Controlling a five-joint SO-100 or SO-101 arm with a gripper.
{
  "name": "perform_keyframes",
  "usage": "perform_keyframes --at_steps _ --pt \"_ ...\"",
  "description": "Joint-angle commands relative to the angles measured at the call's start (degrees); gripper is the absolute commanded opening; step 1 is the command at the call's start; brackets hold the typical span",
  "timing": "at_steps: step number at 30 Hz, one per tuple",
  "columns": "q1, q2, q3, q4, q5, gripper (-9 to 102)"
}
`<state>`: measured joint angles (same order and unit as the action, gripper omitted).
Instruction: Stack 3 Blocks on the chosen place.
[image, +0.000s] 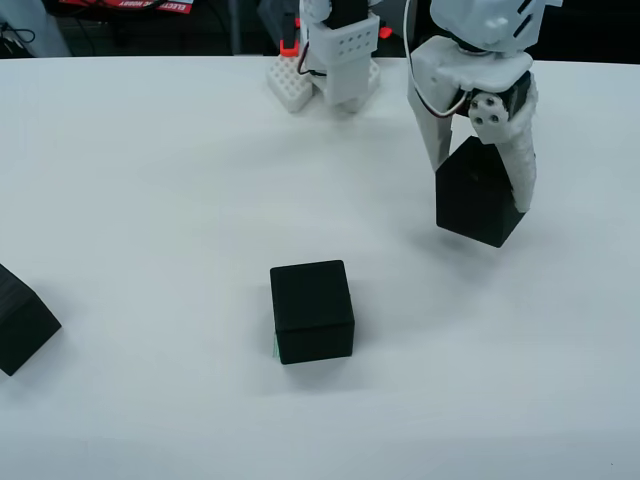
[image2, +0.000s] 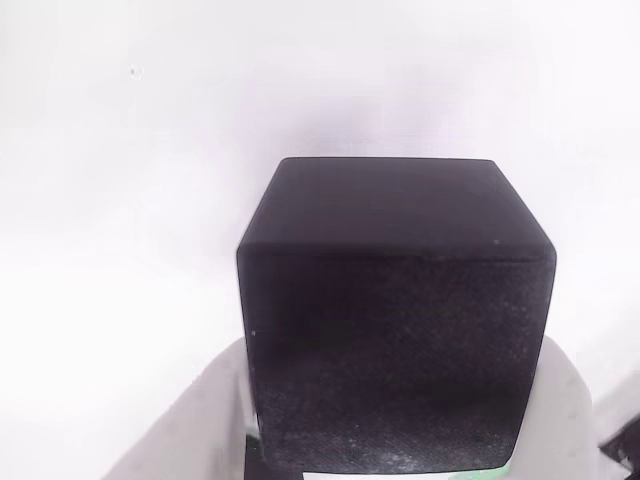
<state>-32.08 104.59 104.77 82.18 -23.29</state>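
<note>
Across the white tabletop, the tool at upper right grips one cube, lifted. Another cube sits mid-frame over the green square, likely placed; a third cube waits at left edge.

This looks like a robotics lab or hobby workshop. A plain white surface carries a small white 3D-printed arm with exposed wiring, its base clamped at the far edge, dark clutter behind.
</note>
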Motion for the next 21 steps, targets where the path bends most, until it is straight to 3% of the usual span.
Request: perform_keyframes --at_steps 1,11,21 --pt "4.3 3.2 -5.4 1.1 0.6 23" --pt "14.1 4.7 -16.0 7.9 0.6 23" --pt "21.7 5.4 -15.9 7.6 -0.3 23"
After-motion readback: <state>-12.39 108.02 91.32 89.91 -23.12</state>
